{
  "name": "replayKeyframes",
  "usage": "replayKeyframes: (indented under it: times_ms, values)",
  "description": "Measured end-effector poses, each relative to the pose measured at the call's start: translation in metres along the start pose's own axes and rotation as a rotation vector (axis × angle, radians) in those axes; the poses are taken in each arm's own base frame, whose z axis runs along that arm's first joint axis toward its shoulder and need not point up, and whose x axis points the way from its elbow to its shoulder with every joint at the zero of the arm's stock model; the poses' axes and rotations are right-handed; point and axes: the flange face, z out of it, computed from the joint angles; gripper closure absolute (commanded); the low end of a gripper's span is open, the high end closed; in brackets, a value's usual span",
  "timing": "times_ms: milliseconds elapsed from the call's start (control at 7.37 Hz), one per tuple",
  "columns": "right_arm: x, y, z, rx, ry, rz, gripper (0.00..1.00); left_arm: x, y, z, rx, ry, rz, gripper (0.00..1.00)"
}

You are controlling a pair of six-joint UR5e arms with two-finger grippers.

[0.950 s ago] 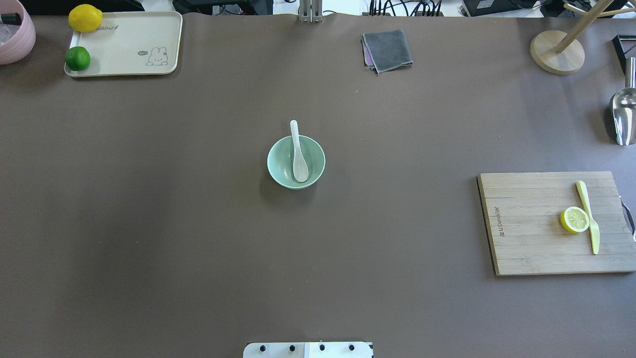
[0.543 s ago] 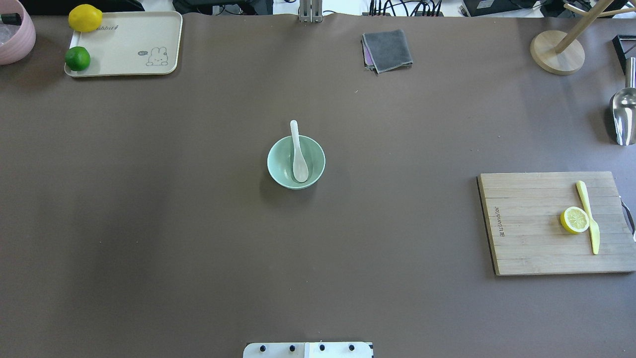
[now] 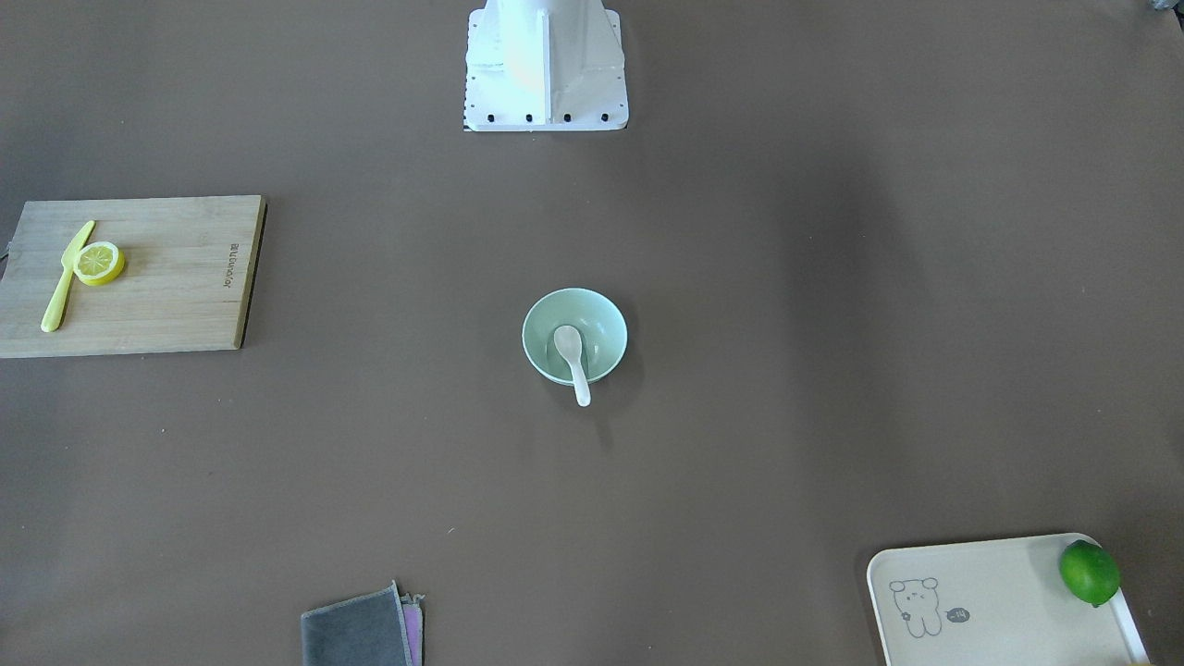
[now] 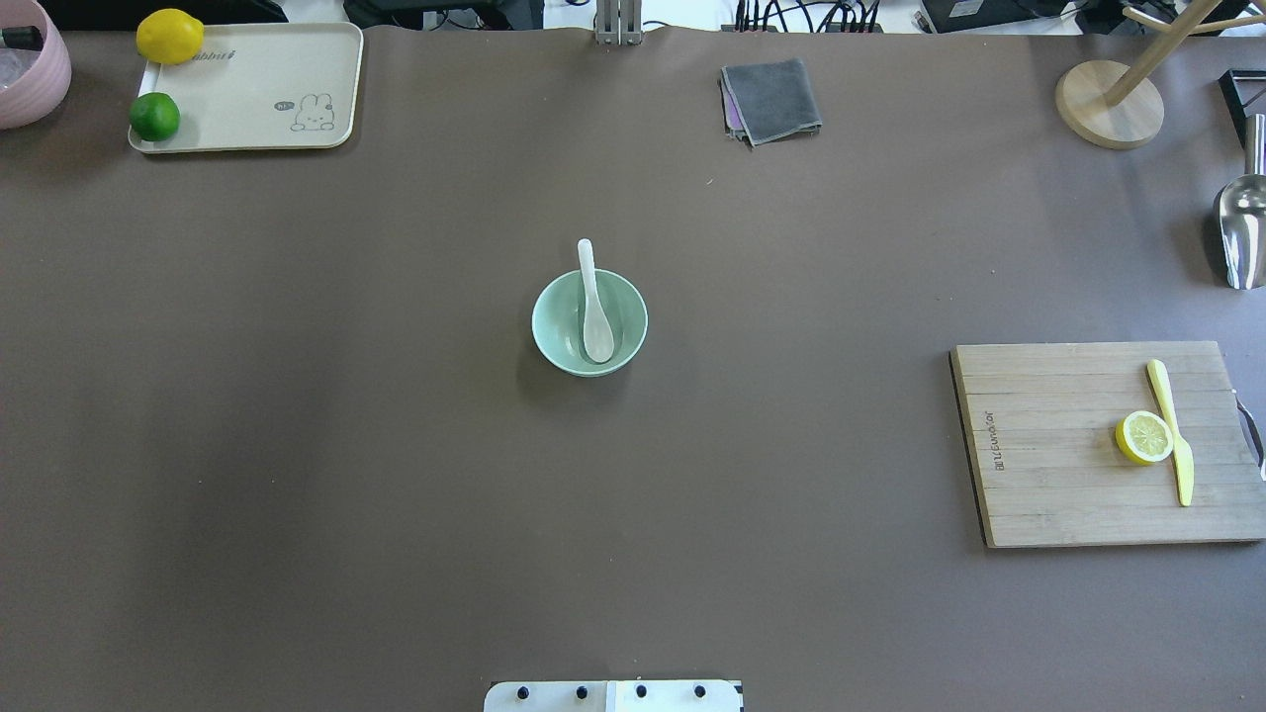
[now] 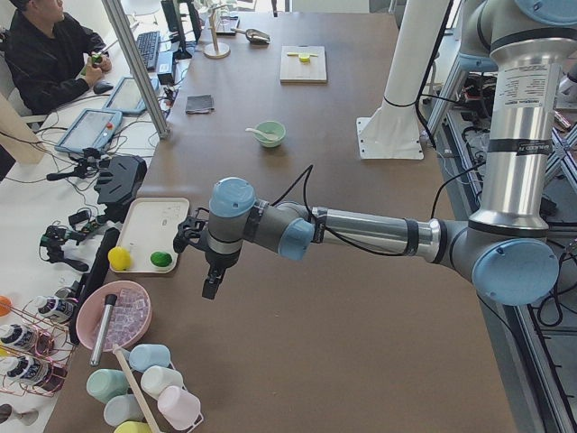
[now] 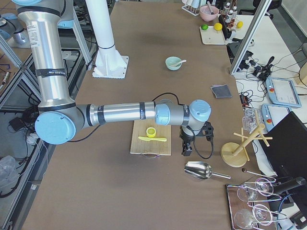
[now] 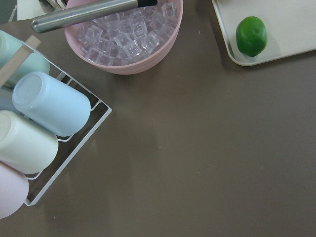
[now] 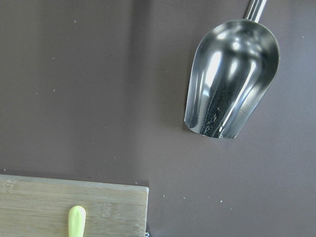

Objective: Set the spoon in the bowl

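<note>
The white spoon [image 4: 596, 326] lies in the mint-green bowl [image 4: 542, 326] at the middle of the table, scoop down inside and handle leaning over the far rim. Both also show in the front-facing view: the spoon [image 3: 573, 356] and the bowl [image 3: 546, 319]. My left gripper [image 5: 209, 287] hangs over the table's left end near the tray, far from the bowl. My right gripper [image 6: 186, 151] hangs over the right end between the cutting board and the metal scoop. I cannot tell whether either gripper is open or shut. Neither shows in the overhead view.
A wooden cutting board [image 4: 1068, 445] at the right holds a lemon half [image 4: 1144, 437] and a yellow knife [image 4: 1172, 435]. A metal scoop [image 8: 232, 79], wooden stand [image 4: 1108, 104], grey cloth [image 4: 771, 99], tray [image 4: 257, 89] with lemon and lime, pink ice bowl [image 7: 123, 34] and cup rack [image 7: 44, 128] stand around the edges.
</note>
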Motion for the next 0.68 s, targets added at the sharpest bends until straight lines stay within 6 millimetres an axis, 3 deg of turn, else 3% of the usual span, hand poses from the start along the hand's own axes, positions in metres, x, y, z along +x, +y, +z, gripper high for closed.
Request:
replayKeyframes:
  times_ms: [679]
  values:
    - [0.0105,0.004,-0.0068,0.016,0.0,0.023,0.0,0.0023,-0.0014,-0.0018,0.004,0.001,0.001,0.02]
